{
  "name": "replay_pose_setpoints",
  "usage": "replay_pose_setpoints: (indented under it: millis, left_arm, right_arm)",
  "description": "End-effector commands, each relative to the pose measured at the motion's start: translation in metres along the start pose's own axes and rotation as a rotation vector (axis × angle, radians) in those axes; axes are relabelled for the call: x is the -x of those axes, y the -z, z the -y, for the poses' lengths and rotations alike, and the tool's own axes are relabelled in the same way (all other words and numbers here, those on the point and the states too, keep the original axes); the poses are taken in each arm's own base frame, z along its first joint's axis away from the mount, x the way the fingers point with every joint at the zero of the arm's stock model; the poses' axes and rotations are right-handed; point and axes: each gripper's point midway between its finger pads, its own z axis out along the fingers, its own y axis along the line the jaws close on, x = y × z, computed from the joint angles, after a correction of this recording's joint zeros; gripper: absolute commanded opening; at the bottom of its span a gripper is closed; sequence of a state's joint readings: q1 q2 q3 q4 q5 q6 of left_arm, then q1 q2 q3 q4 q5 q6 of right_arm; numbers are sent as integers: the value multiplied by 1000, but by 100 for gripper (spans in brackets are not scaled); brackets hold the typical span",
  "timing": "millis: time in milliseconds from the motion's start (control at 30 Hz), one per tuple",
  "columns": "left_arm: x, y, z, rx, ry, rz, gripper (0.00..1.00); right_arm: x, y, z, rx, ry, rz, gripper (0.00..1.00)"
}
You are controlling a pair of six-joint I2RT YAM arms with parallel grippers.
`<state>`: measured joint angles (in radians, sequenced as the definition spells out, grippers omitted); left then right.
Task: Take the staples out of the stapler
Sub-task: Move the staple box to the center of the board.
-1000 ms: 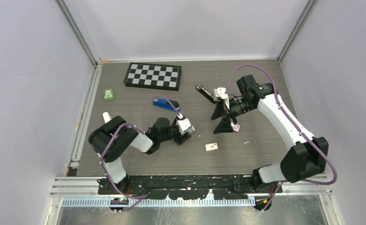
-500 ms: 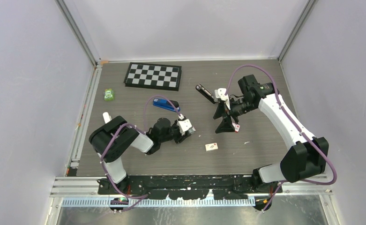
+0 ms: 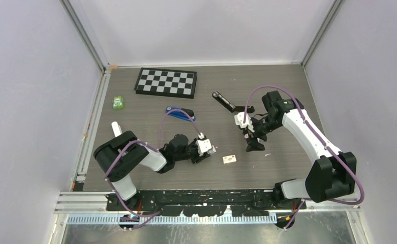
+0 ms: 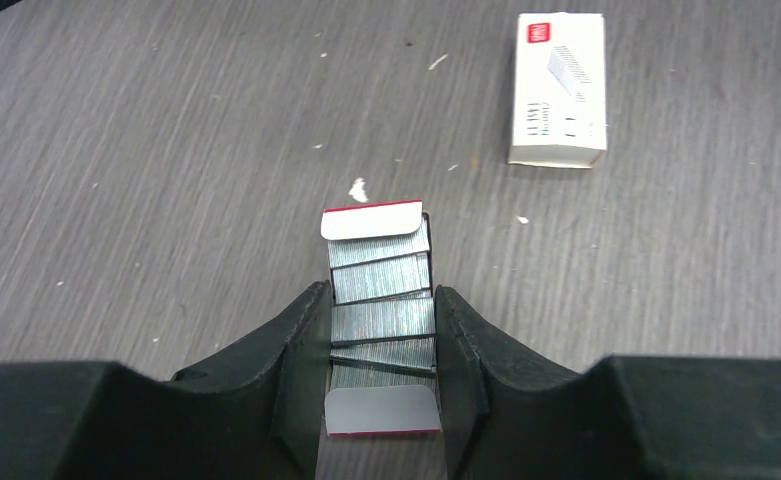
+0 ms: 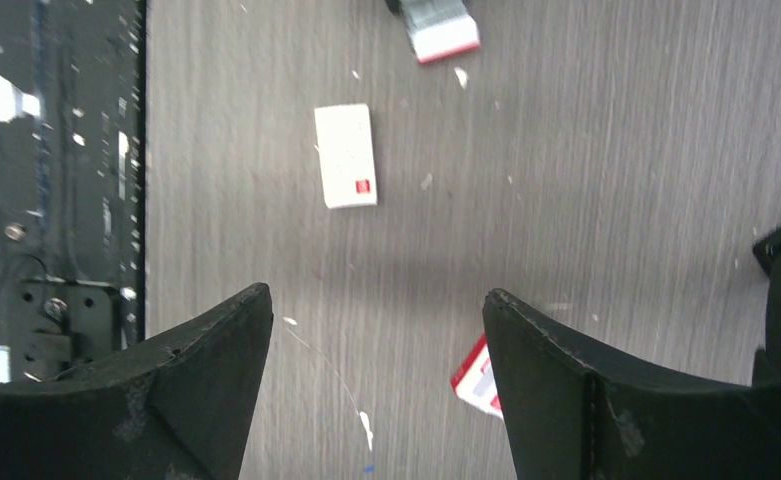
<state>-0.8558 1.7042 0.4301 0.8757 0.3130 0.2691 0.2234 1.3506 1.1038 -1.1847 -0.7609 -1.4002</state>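
Top view: left gripper (image 3: 208,150) has slid nearer the front edge and right gripper (image 3: 252,141) has dropped nearer too; blue stapler (image 3: 178,113) lies apart behind them, with the chessboard beyond. Left wrist: fingers (image 4: 301,330) pinch an open staple box (image 4: 378,320). Right wrist: jaws wide and empty over a tabletop with small boxes.

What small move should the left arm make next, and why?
Probably a slight lift of the open staple box, to test the grip: the left tool clamps both its long sides. The right tool hangs open and empty, so it offers no support.
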Motion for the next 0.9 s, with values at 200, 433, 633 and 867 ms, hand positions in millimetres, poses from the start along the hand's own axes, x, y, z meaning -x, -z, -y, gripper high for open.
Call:
replay_pose_setpoints:
  millis: [200, 433, 633, 867]
  left_arm:
    - [-1, 3, 18, -45, -42, -25, 35]
    - [-1, 3, 18, -46, -51, -28, 35]
    - [1, 4, 16, -38, -56, -24, 35]
    - [3, 5, 14, -17, -58, 1, 35]
  right_arm:
    - [-79, 10, 50, -216, -55, -204, 82]
    - [-111, -5, 64, -245, -131, -269, 82]
    - [-123, -15, 65, -231, -159, -285, 81]
    - [-130, -22, 71, -253, -152, -282, 79]
